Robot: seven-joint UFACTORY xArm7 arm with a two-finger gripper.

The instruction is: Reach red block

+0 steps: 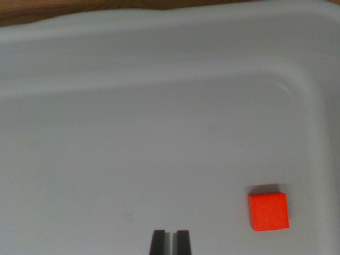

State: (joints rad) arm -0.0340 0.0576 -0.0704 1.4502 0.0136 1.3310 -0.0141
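Block: red block (268, 211), matte cube | smooth grey tray (159, 133) | pincer (170, 241) tips nearly together, clenched, empty

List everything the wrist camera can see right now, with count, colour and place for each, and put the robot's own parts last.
red block: one, bright red-orange, lying flat on the tray floor at the wrist view's lower right, close to the right wall.
tray: one, pale grey-white, fills almost the whole picture; raised rim along the top and down the right side, with a rounded corner at the upper right.
wooden surface: one strip, brown, showing beyond the tray's rim along the top edge.
gripper: one, two dark fingertips at the bottom centre with only a narrow gap between them, holding nothing; it sits to the wrist view's left of the block and does not touch it.
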